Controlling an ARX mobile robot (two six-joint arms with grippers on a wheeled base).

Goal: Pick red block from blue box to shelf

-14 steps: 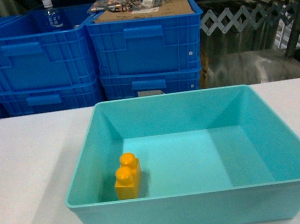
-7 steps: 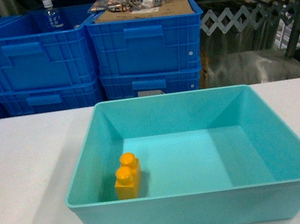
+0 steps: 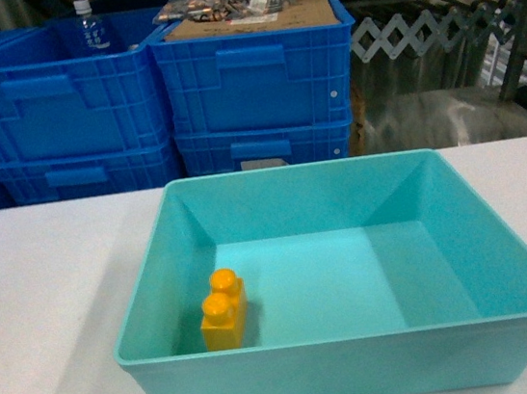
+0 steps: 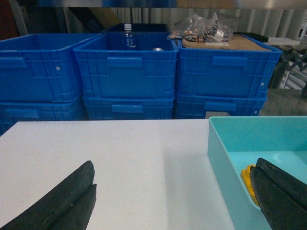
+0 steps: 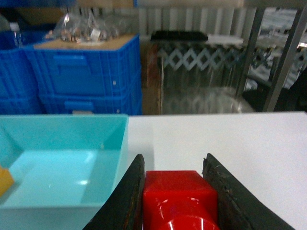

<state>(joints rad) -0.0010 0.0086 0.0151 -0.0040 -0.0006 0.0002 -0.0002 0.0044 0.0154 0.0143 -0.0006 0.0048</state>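
From my remote station, I see a white bench (image 3: pixel 51 283) filling the foreground, its matte top carrying one item: the blue box (image 3: pixel 364 370), a turquoise tub standing square near the front edge (a yellow brick (image 3: pixel 224 309) lies inside it, not on the bench). Dark blue crates (image 3: pixel 252 72) are stacked beyond the far edge.
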